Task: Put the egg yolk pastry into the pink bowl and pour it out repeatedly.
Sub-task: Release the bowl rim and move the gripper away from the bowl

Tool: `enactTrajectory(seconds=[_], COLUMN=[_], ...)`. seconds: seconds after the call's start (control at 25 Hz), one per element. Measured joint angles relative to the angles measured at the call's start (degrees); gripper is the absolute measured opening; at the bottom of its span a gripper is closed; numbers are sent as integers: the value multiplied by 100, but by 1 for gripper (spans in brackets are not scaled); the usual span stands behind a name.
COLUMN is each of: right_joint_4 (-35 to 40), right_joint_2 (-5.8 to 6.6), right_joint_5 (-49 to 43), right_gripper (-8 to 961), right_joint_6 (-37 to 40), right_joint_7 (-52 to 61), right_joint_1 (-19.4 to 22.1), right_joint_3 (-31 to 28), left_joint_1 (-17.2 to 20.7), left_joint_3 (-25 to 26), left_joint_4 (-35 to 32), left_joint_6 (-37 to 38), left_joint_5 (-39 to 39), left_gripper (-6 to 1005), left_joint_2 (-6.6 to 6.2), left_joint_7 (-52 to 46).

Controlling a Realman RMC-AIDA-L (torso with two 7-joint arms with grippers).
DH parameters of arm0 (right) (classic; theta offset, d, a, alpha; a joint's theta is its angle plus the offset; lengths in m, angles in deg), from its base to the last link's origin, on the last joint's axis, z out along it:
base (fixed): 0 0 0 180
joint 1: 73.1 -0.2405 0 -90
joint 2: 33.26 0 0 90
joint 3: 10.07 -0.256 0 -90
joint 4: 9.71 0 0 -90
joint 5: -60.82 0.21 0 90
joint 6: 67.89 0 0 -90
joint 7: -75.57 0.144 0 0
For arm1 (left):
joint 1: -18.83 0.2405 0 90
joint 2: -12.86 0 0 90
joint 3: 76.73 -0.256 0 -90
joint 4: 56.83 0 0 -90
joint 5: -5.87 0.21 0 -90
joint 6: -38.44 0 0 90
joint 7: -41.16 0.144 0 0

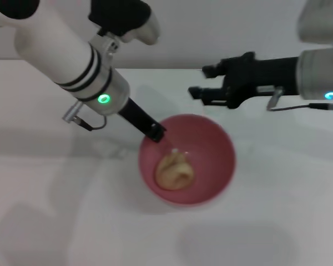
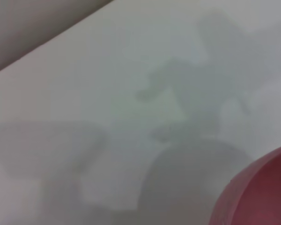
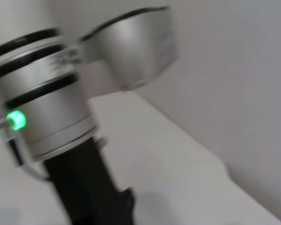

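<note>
Your left gripper (image 1: pixel 155 132) sits at the bowl's (image 1: pixel 211 147) near-left rim, fingers clamped on that rim. The pastry (image 1: pixel 175 172) lies inside the bowl, at its bottom, on the white table (image 1: pixel 277 221). Your right gripper (image 1: pixel 202 83) hovers behind the bowl, fingers spread apart, touching nothing.

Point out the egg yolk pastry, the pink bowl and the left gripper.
egg yolk pastry (image 1: pixel 175 171), head view, its middle.
pink bowl (image 1: pixel 222 145), head view, inner wall.
left gripper (image 1: pixel 156 132), head view, tip at the bowl's rim.

Pink bowl (image 2: pixel 260 192) mostly out of frame
</note>
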State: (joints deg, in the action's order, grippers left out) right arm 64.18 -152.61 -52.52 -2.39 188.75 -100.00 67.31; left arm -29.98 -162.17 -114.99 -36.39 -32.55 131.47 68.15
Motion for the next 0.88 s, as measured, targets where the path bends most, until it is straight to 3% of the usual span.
enactTrajectory(seconds=[0.2, 0.44, 0.56, 0.88], right_joint_4=[-189, -452, -567, -678], right_joint_2=[-7, -9, -6, 10], right_joint_5=[15, 19, 21, 23], right_gripper=[527, 527, 527, 527], right_joint_6=[-41, -54, -61, -73], right_joint_7=[-16, -25, -31, -118], right_joint_1=[179, 258, 263, 275], right_joint_3=[-494, -601, -602, -608], left_joint_1=[-67, -135, -129, -44], left_joint_3=[-277, -971, -1054, -993], left_joint_4=[-3, 14, 15, 1], left_joint_6=[29, 193, 292, 393], left_joint_5=[-608, -651, -653, -608], left_gripper=[0, 3, 8, 232], left_joint_2=[-1, 11, 24, -6], left_joint_7=[43, 9, -86, -428])
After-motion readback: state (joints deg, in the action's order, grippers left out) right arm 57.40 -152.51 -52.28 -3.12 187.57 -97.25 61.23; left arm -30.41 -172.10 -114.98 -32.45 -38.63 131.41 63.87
